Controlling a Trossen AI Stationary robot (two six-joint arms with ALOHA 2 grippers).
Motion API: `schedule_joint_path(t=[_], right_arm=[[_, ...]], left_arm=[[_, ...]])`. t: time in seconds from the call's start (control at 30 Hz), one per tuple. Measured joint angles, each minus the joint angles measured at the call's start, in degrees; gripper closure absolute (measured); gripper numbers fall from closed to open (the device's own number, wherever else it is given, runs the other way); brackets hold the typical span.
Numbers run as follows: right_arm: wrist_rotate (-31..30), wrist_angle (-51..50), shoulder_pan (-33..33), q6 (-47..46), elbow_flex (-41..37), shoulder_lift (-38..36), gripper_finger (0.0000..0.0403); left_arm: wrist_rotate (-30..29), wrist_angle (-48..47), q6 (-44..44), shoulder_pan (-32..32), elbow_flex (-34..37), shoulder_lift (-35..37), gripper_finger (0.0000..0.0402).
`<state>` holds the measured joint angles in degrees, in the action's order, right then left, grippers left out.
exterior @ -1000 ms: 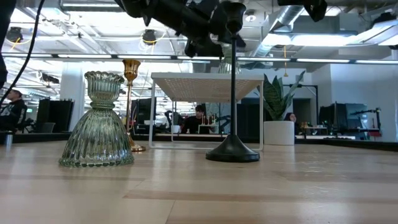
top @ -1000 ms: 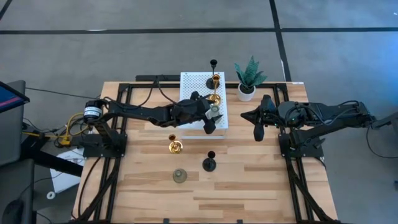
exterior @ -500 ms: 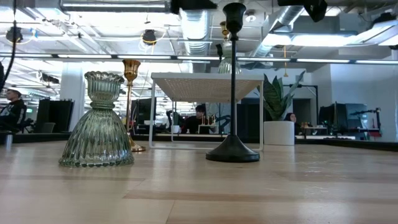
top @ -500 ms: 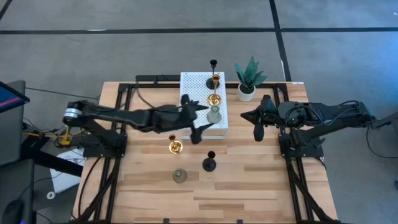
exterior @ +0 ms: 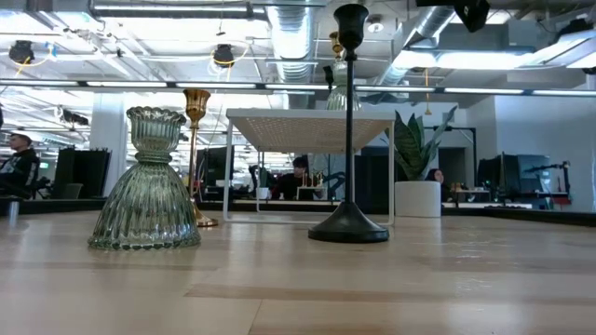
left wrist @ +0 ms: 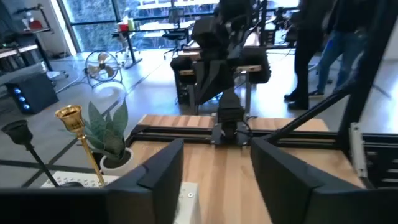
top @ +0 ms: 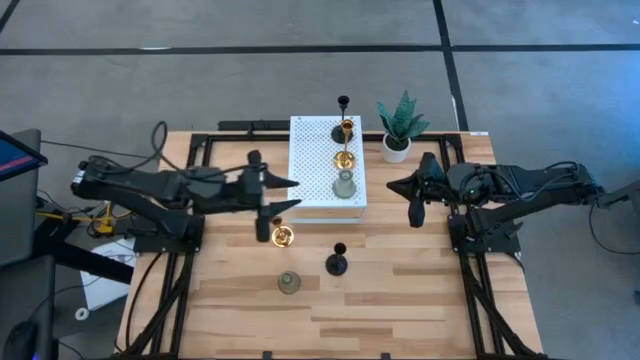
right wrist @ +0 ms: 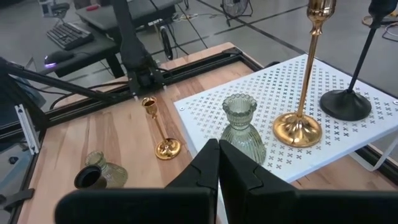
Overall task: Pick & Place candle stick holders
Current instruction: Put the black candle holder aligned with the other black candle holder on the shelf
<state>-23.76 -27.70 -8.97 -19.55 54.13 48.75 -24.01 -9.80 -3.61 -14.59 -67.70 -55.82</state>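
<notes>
High over the wooden tabletop (top: 400,300) we see our left gripper (top: 268,196) with fingers spread open and empty, well above the gold holder (top: 282,235). A pale green holder (top: 289,283) and a black holder (top: 337,263) stand nearby. Three more stand on the white perforated shelf (top: 310,170), while our right gripper (top: 412,200), fingers closed on nothing, waits beside it; an open office lies beyond.

- Wooden plank table (top: 400,300) on a black frame, grey floor all round.
- White perforated riser shelf (top: 312,160) standing at the table's far edge, middle.
- Green potted plant (top: 399,124) in a white pot, just beside that shelf.
- Seated person (exterior: 15,163) far off in the office behind.
</notes>
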Motion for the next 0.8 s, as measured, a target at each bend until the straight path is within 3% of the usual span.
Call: schedule_joint_path(t=[0.5,0.8], right_arm=[[2.9,0.5,-5.2,-3.9,0.0,0.0,0.0403],[2.7,3.6,-8.7,-4.2,0.0,0.0,0.0403]], left_arm=[[0.0,-14.3,2.8,-8.5,0.0,6.1,0.0387],[-0.2,-20.1,6.8,-9.6,0.0,6.1,0.0397]])
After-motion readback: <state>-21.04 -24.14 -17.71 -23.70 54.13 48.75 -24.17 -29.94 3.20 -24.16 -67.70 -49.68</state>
